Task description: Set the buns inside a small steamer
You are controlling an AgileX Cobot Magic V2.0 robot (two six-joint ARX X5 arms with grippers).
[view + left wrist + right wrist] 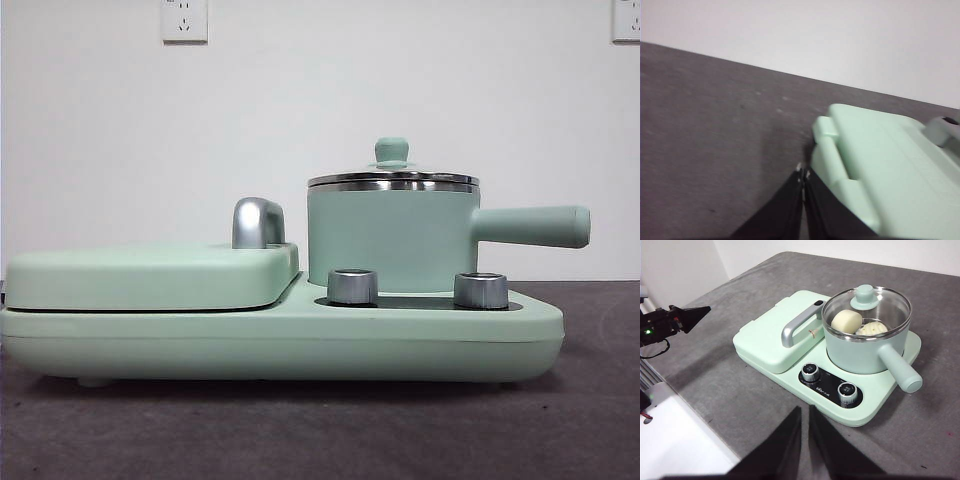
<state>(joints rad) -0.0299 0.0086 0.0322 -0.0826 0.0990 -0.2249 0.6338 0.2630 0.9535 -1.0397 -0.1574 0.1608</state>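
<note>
Task looks finished: 2 buns (858, 324) sit inside the small steamer (867, 347) under its glass lid (865, 302), left gripper (803, 175) and right gripper (804, 412) both closed, empty, clear; nothing further seems needed.

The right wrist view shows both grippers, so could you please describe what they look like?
The right gripper has two flat, matte black jaws tapering to narrow tips. The left gripper, seen across the table, ends in a black pointed wedge on a black body carrying a small green light and thin black cables. No markings are visible on either.
</note>
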